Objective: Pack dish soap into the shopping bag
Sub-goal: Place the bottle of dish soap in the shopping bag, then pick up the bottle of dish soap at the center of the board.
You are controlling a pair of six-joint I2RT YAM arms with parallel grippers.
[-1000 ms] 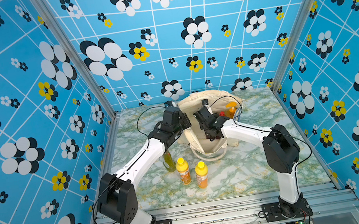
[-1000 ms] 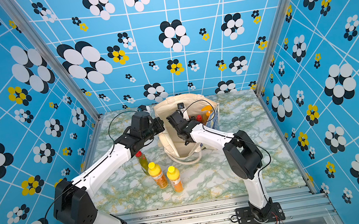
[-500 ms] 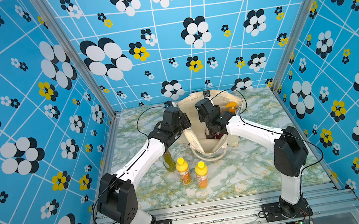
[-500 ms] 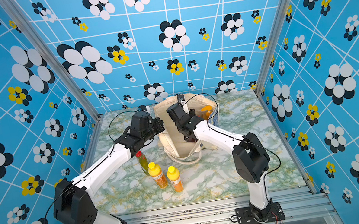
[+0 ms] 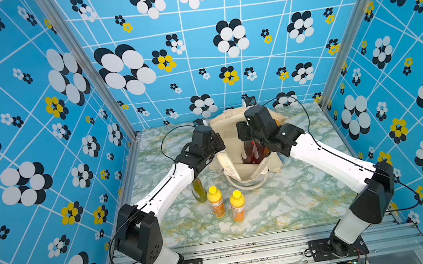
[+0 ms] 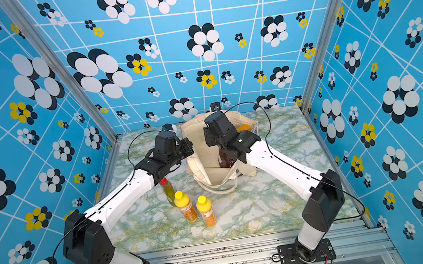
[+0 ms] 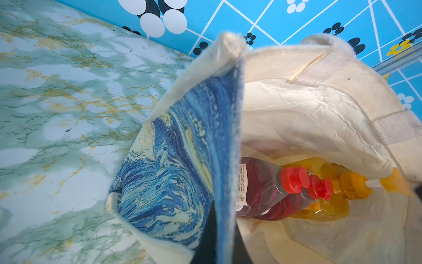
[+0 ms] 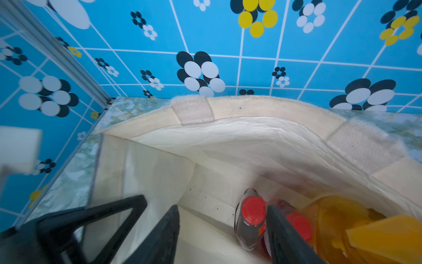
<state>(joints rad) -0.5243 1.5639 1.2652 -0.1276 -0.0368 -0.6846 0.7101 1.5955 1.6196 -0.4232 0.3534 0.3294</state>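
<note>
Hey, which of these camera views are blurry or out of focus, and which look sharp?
Right wrist view: motion-smeared, with the shopping bag lining and red-capped bottles soft. Left wrist view: the bag rim near the lens is out of focus, while the bottles inside are crisp. Both top views: sharp and evenly lit, no hard shadows.

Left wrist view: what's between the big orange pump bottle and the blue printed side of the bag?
Two red-capped dark red bottles sit there inside the bag, beside the pump bottle; the left wrist view shows it.
</note>
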